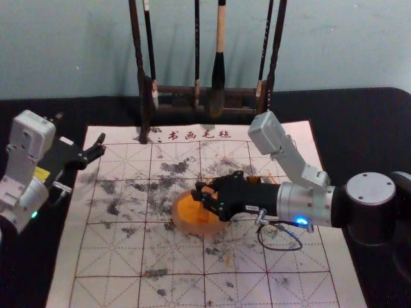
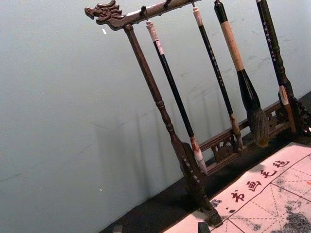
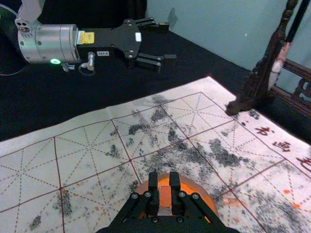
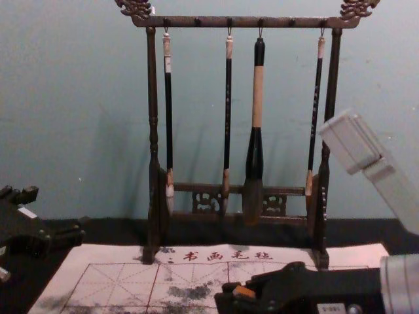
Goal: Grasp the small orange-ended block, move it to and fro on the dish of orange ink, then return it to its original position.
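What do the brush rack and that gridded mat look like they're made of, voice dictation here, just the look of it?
The brush rack looks like dark wood with a slight sheen: turned posts and carved dragon-head ends. The gridded mat seems to be matte felt or cloth, given its gently wavy edge and dull surface, though thick paper is possible.

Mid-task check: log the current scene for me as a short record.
Right gripper: closed on the orange-ended block, at the dish
Left gripper: open, idle near the mat's left edge
Dish: on the calligraphy mat, holding orange ink
Block-to-ink contact: cannot tell
Brush rack: behind the dish, four brushes hanging
Block returned: not yet
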Tool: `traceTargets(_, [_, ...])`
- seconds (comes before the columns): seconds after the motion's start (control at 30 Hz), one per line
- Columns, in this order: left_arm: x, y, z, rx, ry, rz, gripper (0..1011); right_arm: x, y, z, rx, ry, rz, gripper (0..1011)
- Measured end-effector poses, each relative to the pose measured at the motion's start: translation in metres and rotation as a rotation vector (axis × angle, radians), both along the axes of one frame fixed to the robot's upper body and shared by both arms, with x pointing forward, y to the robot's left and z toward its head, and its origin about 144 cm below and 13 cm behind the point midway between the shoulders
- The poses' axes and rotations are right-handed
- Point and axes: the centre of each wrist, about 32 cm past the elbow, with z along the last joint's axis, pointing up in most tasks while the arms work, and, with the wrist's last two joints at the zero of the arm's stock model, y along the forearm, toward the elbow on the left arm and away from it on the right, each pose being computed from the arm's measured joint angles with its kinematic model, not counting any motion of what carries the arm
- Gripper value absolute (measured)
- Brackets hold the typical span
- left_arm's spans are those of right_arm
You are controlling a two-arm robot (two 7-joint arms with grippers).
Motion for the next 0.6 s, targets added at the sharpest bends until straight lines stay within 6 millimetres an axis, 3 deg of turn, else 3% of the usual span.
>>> traceTargets(0.6, [0.000, 0.000, 0.000, 0.000, 0.000, 0.000, 1001, 0.009, 0.017, -0.003, 0.006, 0.003, 0.012, 114])
